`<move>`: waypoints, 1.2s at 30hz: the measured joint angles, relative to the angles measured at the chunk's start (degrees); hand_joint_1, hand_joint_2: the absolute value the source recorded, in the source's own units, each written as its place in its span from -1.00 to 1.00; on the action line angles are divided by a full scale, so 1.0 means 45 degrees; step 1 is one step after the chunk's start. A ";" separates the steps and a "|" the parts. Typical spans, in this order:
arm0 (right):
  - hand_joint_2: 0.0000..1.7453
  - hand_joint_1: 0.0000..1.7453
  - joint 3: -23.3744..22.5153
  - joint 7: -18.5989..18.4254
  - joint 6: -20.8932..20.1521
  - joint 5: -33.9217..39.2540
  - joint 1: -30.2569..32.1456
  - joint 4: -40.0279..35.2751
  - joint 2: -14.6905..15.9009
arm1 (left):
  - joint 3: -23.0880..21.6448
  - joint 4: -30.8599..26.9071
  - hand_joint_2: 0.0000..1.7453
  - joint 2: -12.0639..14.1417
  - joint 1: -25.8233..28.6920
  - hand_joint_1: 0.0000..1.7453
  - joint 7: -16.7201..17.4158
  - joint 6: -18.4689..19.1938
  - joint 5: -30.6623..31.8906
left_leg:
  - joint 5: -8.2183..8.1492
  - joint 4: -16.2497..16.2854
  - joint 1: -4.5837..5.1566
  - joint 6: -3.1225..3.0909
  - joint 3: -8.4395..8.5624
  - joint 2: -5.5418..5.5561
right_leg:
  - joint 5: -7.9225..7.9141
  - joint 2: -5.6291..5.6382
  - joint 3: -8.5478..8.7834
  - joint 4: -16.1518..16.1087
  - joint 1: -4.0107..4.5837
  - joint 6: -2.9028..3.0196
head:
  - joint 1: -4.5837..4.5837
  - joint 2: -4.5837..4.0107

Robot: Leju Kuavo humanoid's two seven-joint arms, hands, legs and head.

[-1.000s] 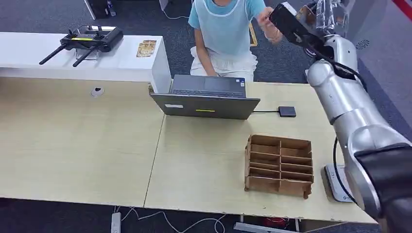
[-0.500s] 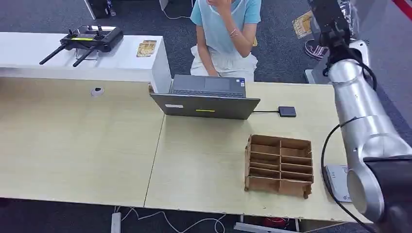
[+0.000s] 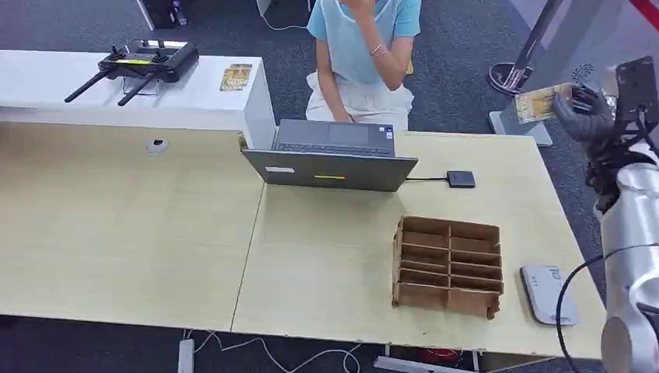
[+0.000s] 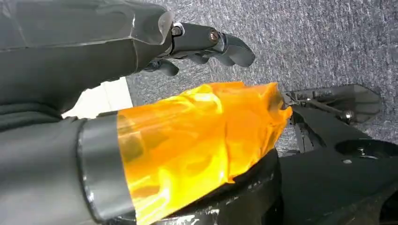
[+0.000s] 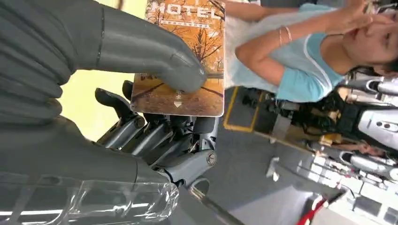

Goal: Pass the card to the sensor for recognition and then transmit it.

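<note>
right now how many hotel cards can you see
2, possibly more. One card is held in the right hand, raised beyond the table's far right corner. At least one other card lies on the white counter behind the table; that may be a small stack.

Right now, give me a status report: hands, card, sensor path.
Right hand holds hotel card up, off the table's far right. Left hand hangs, fingers curled, holding nothing. Sensor near table's right edge; nothing lies on it.

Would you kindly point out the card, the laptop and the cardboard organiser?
card (image 5: pixel 185 56): right wrist view, its printed face.
laptop (image 3: pixel 330 169): head view, back of its lid.
cardboard organiser (image 3: pixel 448 265): head view, its middle dividers.
</note>
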State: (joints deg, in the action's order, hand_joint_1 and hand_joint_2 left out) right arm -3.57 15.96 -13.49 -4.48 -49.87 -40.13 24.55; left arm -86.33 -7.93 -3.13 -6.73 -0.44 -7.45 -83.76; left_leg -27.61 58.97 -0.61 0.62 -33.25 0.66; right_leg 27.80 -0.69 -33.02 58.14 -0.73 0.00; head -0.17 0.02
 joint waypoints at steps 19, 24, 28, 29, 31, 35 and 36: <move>1.00 1.00 -0.3035 0.0160 -0.2879 0.3263 0.8095 -0.2646 0.3093 | 0.0554 0.0000 -1.00 0.0019 0.0255 -1.00 -0.0112 0.0020 -0.0782 | -0.0028 -0.0008 0.0004 -0.0031 -0.0025 0.0003 | 0.0018 -0.0021 -0.0009 -0.0005 -0.0004 -0.0012 | 0.0000 -0.0004; 1.00 1.00 -0.3210 -0.0112 -0.2866 0.2857 0.9283 -0.3200 0.3152 | 0.0592 0.0000 -1.00 0.0019 0.0258 -1.00 -0.0233 0.0228 -0.0787 | -0.0027 -0.0011 0.0004 -0.0030 -0.0023 0.0000 | 0.0018 -0.0015 -0.0008 -0.0004 -0.0004 -0.0012 | 0.0005 -0.0005; 1.00 1.00 -0.3200 -0.0098 -0.2359 0.2170 0.9727 -0.3458 0.2976 | 0.0592 0.0000 -1.00 0.0015 0.0255 -1.00 -0.0350 0.0253 -0.0782 | -0.0026 -0.0011 0.0003 -0.0030 -0.0017 -0.0015 | 0.0017 0.0005 -0.0009 -0.0003 -0.0005 -0.0011 | 0.0005 0.0000; 1.00 1.00 -0.3176 -0.0098 -0.2272 0.2058 0.9797 -0.3482 0.2899 | 0.0592 0.0000 -1.00 0.0015 0.0247 -1.00 -0.0369 0.0272 -0.0757 | -0.0026 -0.0011 0.0003 -0.0030 -0.0017 -0.0015 | 0.0017 0.0006 -0.0008 -0.0003 -0.0004 -0.0011 | 0.0000 -0.0005; 1.00 1.00 -0.3118 -0.0093 -0.2165 0.1815 0.9855 -0.3482 0.2767 | 0.0592 0.0000 -1.00 0.0015 0.0242 -1.00 -0.0384 0.0287 -0.0728 | -0.0026 -0.0011 0.0004 -0.0030 -0.0017 -0.0015 | 0.0017 0.0006 -0.0008 -0.0003 -0.0005 -0.0011 | 0.0005 -0.0005; 1.00 1.00 -0.2962 -0.0059 -0.2015 0.1519 0.9859 -0.3419 0.2530 | 0.0592 0.0000 -1.00 0.0015 0.0231 -1.00 -0.0389 0.0301 -0.0704 | -0.0025 -0.0011 0.0005 -0.0029 -0.0014 -0.0018 | 0.0017 0.0008 -0.0008 -0.0003 -0.0006 -0.0011 | 0.0000 0.0000; 1.00 1.00 -0.2933 -0.0049 -0.1966 0.1460 0.9856 -0.3395 0.2491 | 0.0592 0.0000 -1.00 0.0015 0.0231 -1.00 -0.0389 0.0316 -0.0704 | -0.0025 -0.0011 0.0005 -0.0029 -0.0015 -0.0017 | 0.0017 0.0008 -0.0008 -0.0003 -0.0006 -0.0011 | 0.0000 -0.0005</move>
State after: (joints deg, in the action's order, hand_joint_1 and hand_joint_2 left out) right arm -16.76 15.74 -22.34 2.10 -5.52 -55.41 35.76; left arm -83.67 -7.93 -3.06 -5.70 -2.19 -6.03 -86.93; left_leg -27.72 58.92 -0.59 0.49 -33.31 0.58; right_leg 27.87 -0.66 -33.06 58.12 -0.76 -0.05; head -0.18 0.00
